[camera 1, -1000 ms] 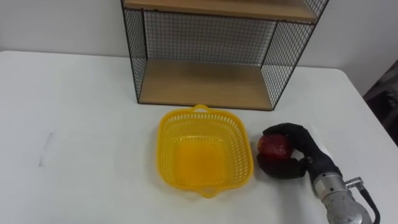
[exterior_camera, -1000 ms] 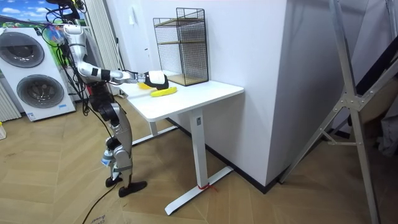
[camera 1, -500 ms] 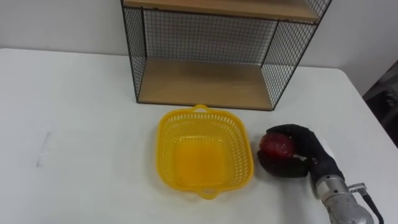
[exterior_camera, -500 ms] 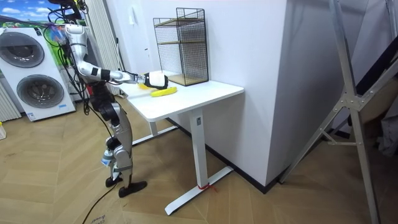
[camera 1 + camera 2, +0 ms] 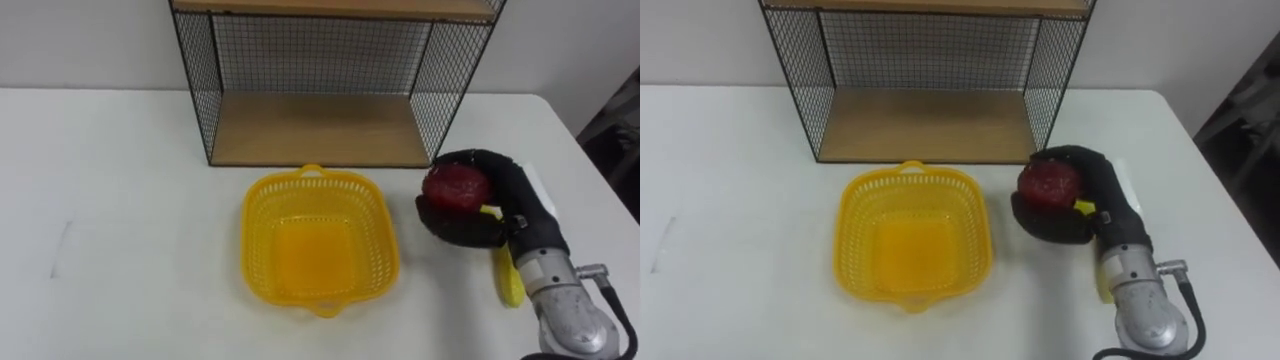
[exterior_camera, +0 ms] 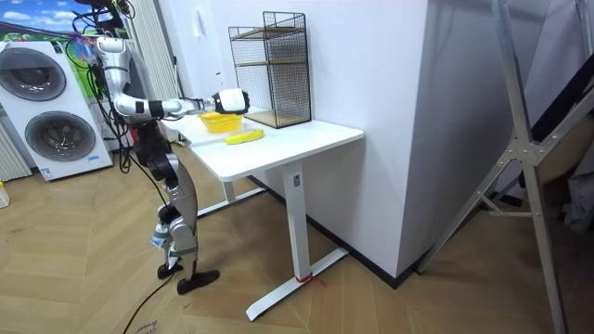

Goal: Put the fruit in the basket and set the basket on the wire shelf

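The robot stands at the end of the table [image 5: 120, 200] on the room view's left, with its right arm stretched forward over the tabletop. The table is a white, smooth, rectangular slab on a white frame.

The shelf [image 5: 310, 130] stands upright at the far edge of the table, against the wall. Its back and sides are black wire mesh and its boards are flat, light wood.

The basket [image 5: 262, 250] rests on the table in front of the shelf, close to the lower board but apart from it. It is yellow plastic and rounded-square in plan, with latticed walls, a solid floor and a small tab handle on the near and far rims.

The right hand [image 5: 505, 200] is to the right of the basket, level with the shelf's right front corner. In the room view it is held above the tabletop. The hand is black and the forearm behind it is a silver metal cylinder. Its fingers are curled round the apple [image 5: 455, 187] in a firm grip, over the top and under the near side.

The apple is in the hand, outside the basket and just right of its rim. It is round, dark red and slightly glossy.

The banana [image 5: 510, 280] lies flat on the table beneath the wrist, partly hidden by the forearm. It is yellow, smooth and elongated.
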Robot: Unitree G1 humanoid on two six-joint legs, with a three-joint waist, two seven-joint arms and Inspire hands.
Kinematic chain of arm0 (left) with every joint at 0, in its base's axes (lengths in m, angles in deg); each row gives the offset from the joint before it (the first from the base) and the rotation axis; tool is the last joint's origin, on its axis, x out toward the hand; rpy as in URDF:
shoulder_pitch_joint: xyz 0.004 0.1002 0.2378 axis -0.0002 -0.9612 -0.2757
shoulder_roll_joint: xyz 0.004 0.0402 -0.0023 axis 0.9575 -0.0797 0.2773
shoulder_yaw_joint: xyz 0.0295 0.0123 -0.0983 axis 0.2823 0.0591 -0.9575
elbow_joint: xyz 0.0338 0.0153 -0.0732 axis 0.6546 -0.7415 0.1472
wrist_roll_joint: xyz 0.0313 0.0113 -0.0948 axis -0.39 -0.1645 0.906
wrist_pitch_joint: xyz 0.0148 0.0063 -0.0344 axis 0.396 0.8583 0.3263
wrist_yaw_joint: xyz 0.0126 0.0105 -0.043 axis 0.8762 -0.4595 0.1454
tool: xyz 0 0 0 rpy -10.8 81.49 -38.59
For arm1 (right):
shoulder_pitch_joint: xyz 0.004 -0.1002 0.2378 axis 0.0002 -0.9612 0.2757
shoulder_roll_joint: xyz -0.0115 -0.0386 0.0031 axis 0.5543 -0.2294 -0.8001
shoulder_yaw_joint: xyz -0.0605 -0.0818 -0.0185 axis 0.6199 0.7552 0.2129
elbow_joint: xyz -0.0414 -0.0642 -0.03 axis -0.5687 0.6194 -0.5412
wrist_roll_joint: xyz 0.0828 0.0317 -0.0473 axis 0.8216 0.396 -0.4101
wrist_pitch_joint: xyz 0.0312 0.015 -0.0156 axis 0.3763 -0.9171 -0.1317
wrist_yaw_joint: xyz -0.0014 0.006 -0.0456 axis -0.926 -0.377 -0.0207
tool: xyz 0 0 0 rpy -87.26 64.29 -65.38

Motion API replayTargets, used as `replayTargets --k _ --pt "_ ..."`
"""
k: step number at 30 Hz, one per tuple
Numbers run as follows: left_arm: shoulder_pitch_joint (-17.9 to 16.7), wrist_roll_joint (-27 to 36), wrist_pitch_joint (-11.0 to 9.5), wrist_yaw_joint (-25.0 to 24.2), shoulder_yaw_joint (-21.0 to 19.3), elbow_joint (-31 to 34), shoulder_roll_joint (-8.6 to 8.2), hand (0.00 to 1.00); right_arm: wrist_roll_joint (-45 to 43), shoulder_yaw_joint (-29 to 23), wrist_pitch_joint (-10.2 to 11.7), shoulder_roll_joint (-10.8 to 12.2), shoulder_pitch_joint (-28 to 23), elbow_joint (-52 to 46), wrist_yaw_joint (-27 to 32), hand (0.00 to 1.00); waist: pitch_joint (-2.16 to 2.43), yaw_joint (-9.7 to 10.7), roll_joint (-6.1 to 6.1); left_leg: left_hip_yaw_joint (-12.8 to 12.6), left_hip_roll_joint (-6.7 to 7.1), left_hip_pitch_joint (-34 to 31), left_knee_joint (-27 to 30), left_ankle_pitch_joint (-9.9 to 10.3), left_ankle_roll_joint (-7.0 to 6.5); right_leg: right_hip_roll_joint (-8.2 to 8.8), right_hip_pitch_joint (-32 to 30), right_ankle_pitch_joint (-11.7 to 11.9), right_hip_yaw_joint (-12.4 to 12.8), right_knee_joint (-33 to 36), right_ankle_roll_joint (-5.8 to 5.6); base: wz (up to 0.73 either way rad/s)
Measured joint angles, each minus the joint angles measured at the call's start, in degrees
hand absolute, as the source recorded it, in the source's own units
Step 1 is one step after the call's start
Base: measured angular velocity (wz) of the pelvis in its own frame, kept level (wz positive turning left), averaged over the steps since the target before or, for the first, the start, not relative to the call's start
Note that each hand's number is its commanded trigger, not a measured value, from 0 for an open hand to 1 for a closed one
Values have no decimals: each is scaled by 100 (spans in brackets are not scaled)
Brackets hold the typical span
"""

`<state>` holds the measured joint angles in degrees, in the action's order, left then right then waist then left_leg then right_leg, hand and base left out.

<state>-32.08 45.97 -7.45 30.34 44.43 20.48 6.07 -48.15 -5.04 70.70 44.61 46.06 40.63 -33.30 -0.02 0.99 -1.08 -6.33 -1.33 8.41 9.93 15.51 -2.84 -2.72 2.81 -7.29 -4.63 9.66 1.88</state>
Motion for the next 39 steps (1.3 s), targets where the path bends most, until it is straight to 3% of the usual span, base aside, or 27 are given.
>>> replayTargets --k 8,15,17,27,32,33,35,39 --pt "12 11 -36 -1 6 -127 4 0 336 10 0 0 2 -100 -1 100 36 -3 -52 -32 3 18 8 -1 -1 9 9 0 13 4 0 0" --pt "59 19 -33 -13 42 -391 1 0 296 24 0 -17 36 -490 -149 100 15 -33 -9 -101 0 16 6 0 1 0 -7 0 83 49 1 -5" --pt "76 40 -32 -19 70 -365 0 0 240 94 -1 -32 60 -493 -209 100 19 -137 -11 -152 -2 11 -16 0 1 -19 -78 3 134 109 6 -15" --pt "217 36 -33 -221 147 -329 32 0 -266 793 -37 -67 72 -713 -1137 100 35 -303 -58 -135 -4 0 2 -12 13 -18 -82 14 148 101 22 -1" --pt "265 38 -34 -250 227 -329 50 0 -363 936 -98 -66 105 -712 -1561 100 16 -326 -123 -134 -2 -4 21 -14 11 -15 -85 14 153 96 22 0" --pt "264 37 -34 -250 255 -329 58 0 -363 936 -98 -66 105 -713 -1594 75 16 -329 -123 -133 -2 -4 19 -14 11 -15 -86 14 153 96 22 0" --pt "266 40 -34 -251 297 -328 81 0 -387 936 -98 -66 106 -712 -1703 0 14 -331 -120 -120 -3 -11 -13 -14 11 -15 -89 14 139 95 22 0" --pt "287 43 -34 -252 386 -324 120 0 -392 969 -131 -59 108 -713 -1845 0 6 -333 -108 -105 -5 -12 -22 -14 11 -19 -89 14 133 96 22 1"
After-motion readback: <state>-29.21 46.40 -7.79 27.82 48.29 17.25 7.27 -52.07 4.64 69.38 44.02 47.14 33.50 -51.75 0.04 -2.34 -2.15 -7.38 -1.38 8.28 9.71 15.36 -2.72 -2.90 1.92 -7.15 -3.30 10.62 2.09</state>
